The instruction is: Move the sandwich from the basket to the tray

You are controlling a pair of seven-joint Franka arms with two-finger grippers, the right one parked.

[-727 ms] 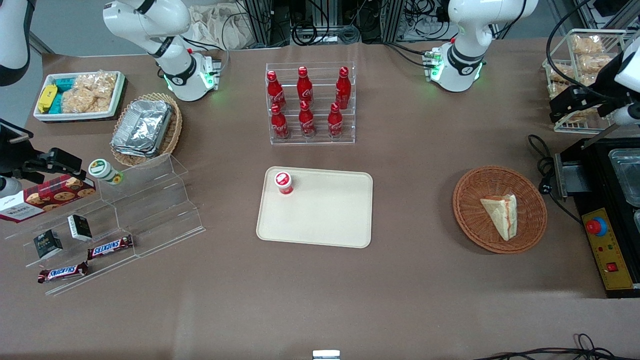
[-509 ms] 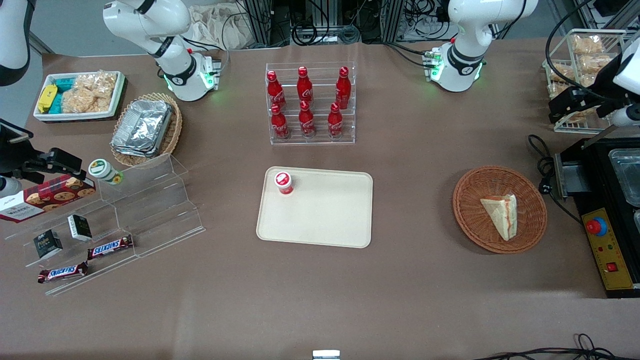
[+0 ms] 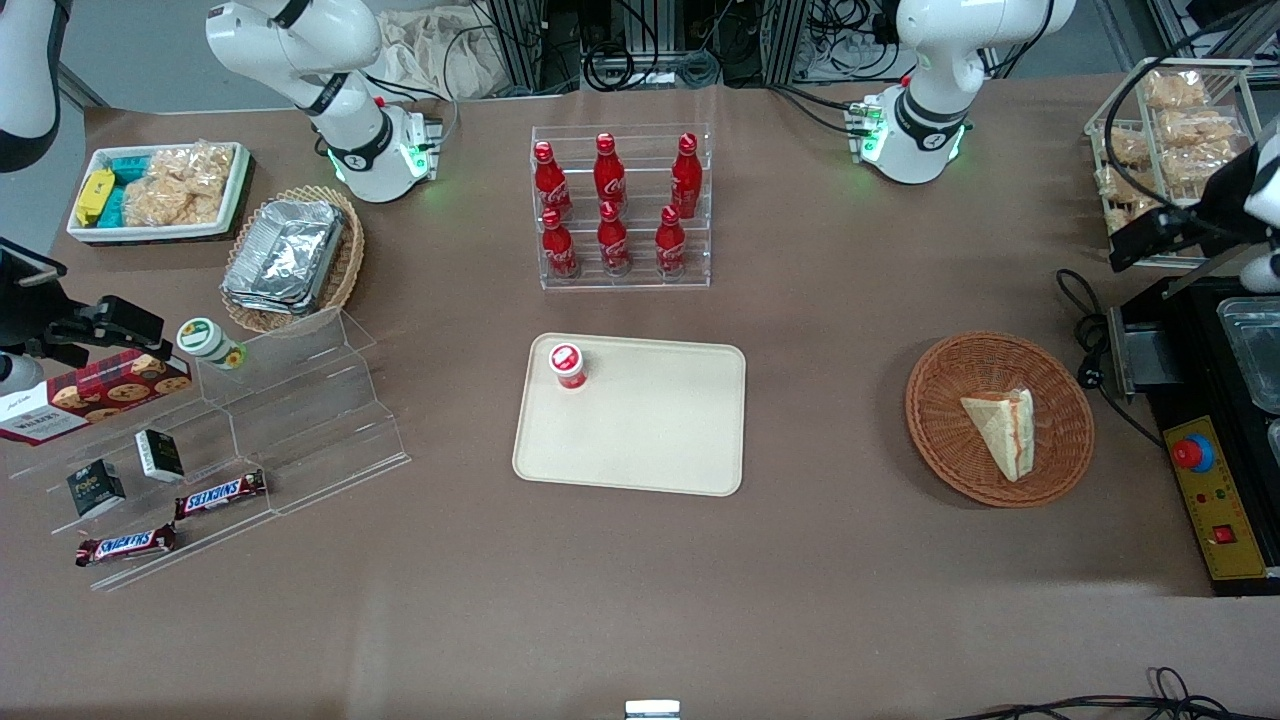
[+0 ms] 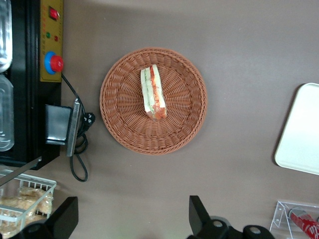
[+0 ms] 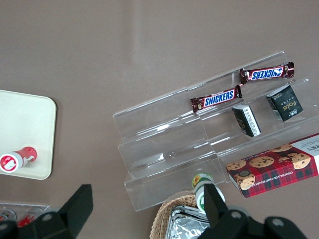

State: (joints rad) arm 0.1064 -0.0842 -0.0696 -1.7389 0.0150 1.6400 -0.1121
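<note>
On the basket (image 3: 1000, 419), toward the working arm's end from the tray (image 3: 632, 415), lies the sandwich (image 3: 1002, 431). High above the table, the gripper (image 4: 130, 219) gapes wide, holding nothing. Two Snickers bars (image 5: 240, 85) show readable wrappers.

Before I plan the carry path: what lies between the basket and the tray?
Only bare brown tabletop separates the basket from the tray, as the front view shows. The open end effector hovers above the table, apart from the basket.

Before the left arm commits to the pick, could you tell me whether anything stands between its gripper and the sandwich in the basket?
Nothing visible does. The gripper hangs open above the table, and the sandwich lies uncovered in the basket, with only bare tabletop between them.
</note>
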